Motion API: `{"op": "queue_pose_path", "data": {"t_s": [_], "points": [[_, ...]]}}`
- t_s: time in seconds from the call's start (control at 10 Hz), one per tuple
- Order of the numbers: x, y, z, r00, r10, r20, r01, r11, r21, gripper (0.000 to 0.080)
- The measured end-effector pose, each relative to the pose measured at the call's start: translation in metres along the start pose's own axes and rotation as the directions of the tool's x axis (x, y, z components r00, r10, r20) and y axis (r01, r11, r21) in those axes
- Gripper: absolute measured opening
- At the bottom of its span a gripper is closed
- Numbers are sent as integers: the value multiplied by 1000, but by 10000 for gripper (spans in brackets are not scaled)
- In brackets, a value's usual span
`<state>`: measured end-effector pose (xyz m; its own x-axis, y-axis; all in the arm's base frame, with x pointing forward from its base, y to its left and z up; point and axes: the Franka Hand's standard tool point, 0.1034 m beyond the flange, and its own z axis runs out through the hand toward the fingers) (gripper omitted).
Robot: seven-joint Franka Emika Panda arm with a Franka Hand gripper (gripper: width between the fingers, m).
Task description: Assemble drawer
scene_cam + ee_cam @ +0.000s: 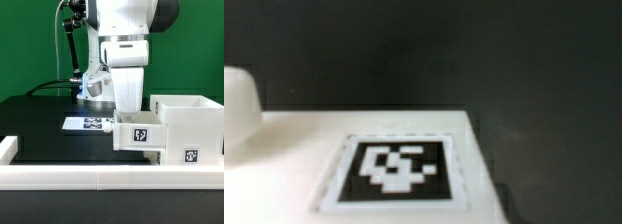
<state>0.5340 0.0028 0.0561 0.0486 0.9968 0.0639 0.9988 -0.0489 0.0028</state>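
Your arm stands over the black table, its wrist pointing down onto a small white drawer box that bears a black-and-white marker tag on its front face. That small box sits partly pushed into the open side of the larger white drawer housing, which stands at the exterior view's right and carries a tag of its own low on its front wall. Both parts rest just behind the white rail that runs along the table's near edge.

You will find the fingers at the top of the small box, hidden by the wrist body and the box itself; I cannot tell how far apart they stand or whether they have hold of it.

The marker board lies flat on the table, close beside the small box toward the exterior view's left.

In the wrist view, a white surface with one tag fills the near field, blurred, against black.
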Motion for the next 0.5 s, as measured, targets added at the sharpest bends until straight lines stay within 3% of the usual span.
{"op": "queue_pose_path", "data": {"t_s": [0.5], "points": [[-1, 0, 0, 1000, 4, 0, -4, 1000, 1, 42]]}}
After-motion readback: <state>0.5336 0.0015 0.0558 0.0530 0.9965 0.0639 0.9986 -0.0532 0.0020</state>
